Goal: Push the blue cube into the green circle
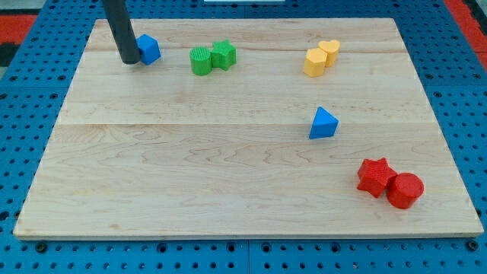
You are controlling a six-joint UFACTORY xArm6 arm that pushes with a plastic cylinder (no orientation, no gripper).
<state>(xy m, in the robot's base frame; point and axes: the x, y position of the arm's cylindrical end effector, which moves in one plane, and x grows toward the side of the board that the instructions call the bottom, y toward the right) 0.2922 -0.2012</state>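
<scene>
My tip (130, 61) rests on the wooden board (190, 183), touching the blue cube (148, 49) on that cube's left side as the view has it. The arm ends in a bare rod, so it has nothing to open and holds nothing.

The other blocks, placed from the blue cube:
- green circle (200, 61): to its right, apart from it
- green star (224, 54): just beyond, touching that circle
- yellow pair (321, 58): farther right
- blue triangle (323, 123): lower right
- red star (374, 176) and red cylinder (405, 190): farthest lower right, touching each other

No writing or label can be read anywhere.
</scene>
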